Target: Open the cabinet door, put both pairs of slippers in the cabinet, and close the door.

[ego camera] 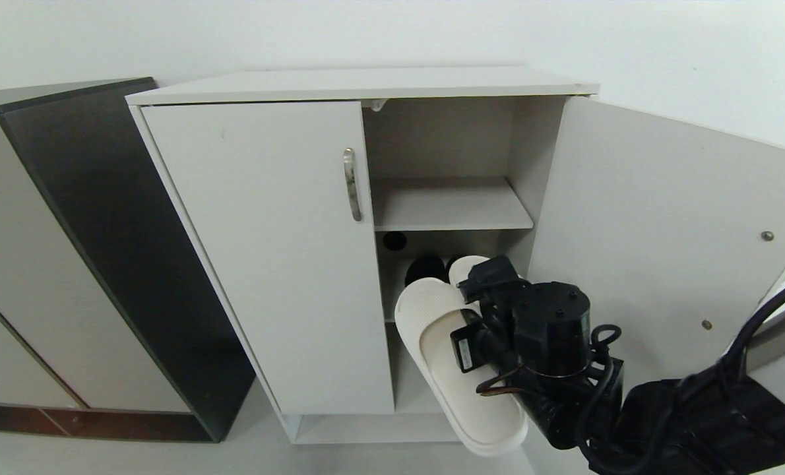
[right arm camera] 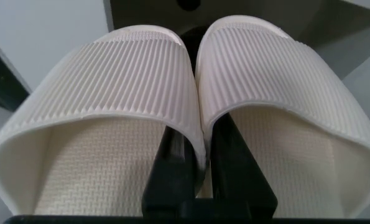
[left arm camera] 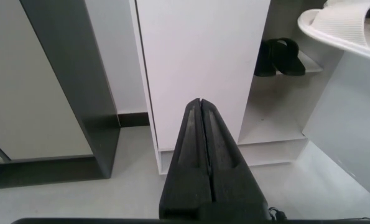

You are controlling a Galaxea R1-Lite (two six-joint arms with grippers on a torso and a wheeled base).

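Cabinet: I have the white cabinet (ego camera: 366,82) ahead of me, standing on a pale floor (ego camera: 102,455).
Left door: I see the left door (ego camera: 267,251) shut, with its metal handle (ego camera: 351,185) upright at the inner edge.
Right door: the right door (ego camera: 663,231) is swung wide, so I can look into the right half.
Right gripper: my right gripper (right arm camera: 200,168) is clamped on the white slippers (ego camera: 445,369); the fingers (right arm camera: 172,174) pinch the two inner side walls together, with one slipper on each side.
White slippers: I hold them in the air in front of the open half, tilted, with the toes up toward the middle shelf (left arm camera: 309,62) and the heels lower, toward me. I cannot tell whether the toes have crossed the front edge.
Black slippers: the black slippers (ego camera: 424,269) sit side by side on the middle shelf, under the bare upper shelf (ego camera: 452,204).
Left gripper: my left gripper (left arm camera: 200,124) has its fingers pressed together on nothing, and it hangs above the floor, facing the shut left door.
Beside: I see a dark cabinet (ego camera: 122,231) standing just left of the white one.
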